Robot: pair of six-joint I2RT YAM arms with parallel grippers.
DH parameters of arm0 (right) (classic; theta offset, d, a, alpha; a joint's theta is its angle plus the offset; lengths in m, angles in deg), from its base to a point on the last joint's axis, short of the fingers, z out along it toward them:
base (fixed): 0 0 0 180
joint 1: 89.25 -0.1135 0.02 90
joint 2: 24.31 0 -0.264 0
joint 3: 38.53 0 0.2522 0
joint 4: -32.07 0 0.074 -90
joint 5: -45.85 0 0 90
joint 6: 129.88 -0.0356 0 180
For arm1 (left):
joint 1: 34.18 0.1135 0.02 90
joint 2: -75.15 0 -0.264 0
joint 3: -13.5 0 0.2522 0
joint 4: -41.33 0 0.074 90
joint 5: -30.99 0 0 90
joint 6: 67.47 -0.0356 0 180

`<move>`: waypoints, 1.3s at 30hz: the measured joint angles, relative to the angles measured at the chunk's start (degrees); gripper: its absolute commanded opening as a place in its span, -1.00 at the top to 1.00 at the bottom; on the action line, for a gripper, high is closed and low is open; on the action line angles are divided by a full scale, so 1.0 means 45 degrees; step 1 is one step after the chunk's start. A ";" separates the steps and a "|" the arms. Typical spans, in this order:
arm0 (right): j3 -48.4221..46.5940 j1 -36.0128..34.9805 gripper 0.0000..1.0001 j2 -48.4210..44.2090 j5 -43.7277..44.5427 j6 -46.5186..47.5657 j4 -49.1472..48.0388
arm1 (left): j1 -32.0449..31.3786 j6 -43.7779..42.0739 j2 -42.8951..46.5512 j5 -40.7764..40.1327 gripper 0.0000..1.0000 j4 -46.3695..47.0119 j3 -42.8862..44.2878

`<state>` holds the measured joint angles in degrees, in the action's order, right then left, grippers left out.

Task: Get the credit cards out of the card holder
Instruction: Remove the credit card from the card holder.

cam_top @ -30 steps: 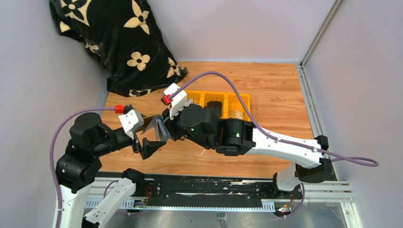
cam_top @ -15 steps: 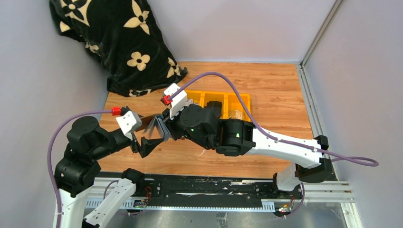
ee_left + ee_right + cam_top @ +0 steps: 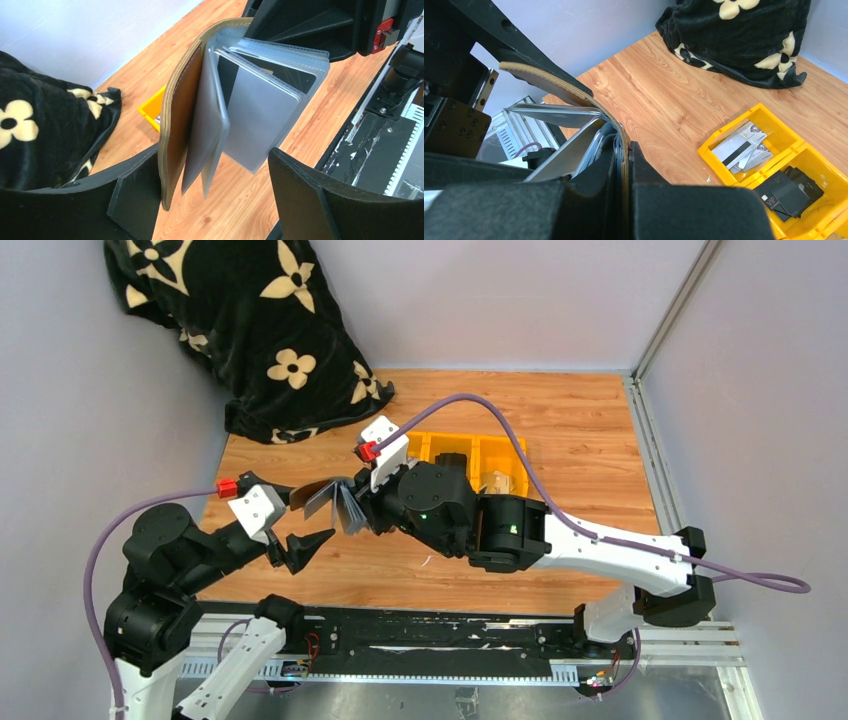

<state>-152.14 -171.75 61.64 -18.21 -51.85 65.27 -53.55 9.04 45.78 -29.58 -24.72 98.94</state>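
The card holder (image 3: 333, 502) is a brown leather wallet with grey and clear sleeves fanned open, held above the table. My right gripper (image 3: 360, 512) is shut on its spine edge; in the right wrist view the jaws (image 3: 625, 200) pinch the brown cover (image 3: 549, 82). My left gripper (image 3: 305, 545) is open and empty, just near-left of the holder. In the left wrist view the holder (image 3: 200, 110) hangs in front of the spread fingers (image 3: 310, 200). I cannot tell whether its cover touches the left finger. Something dark shows through one clear sleeve (image 3: 280, 75).
A row of yellow bins (image 3: 520, 445) stands behind the right arm; one (image 3: 711, 150) holds loose cards (image 3: 739, 142), another a black card (image 3: 789, 192). A black flowered blanket (image 3: 240, 330) lies at the far left corner. Walls close in on both sides.
My left gripper has drawn back slightly to the left, away from the holder. The right gripper has shifted the holder slightly right, and its sleeves now fan out.
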 measured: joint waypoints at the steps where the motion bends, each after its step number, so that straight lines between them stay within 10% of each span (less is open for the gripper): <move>1: 0.0214 0.0000 1.00 -0.0151 -0.0044 0.0029 -0.0155 | 0.0000 -0.0005 0.0039 -0.0049 -0.60 0.0000 0.0010; 27: 0.2730 -0.0019 1.00 -0.1933 -0.2069 0.0534 -0.2152 | 0.0000 -0.0126 0.0068 -0.0223 0.13 0.0180 0.0763; 35: 0.3827 0.0121 1.00 -0.2681 -0.3740 0.0738 -0.3113 | -0.0005 0.0117 0.0063 0.1438 1.00 -0.0151 0.0952; 39: 0.4566 0.0724 0.71 -0.3143 -0.4891 0.0442 -0.3628 | -0.0024 0.0039 0.0000 0.1943 1.00 -0.0359 0.1088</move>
<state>-131.60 -168.49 47.50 -40.22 -49.86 48.94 -53.66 9.21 45.78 -20.83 -26.34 103.83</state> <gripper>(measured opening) 0.073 0.074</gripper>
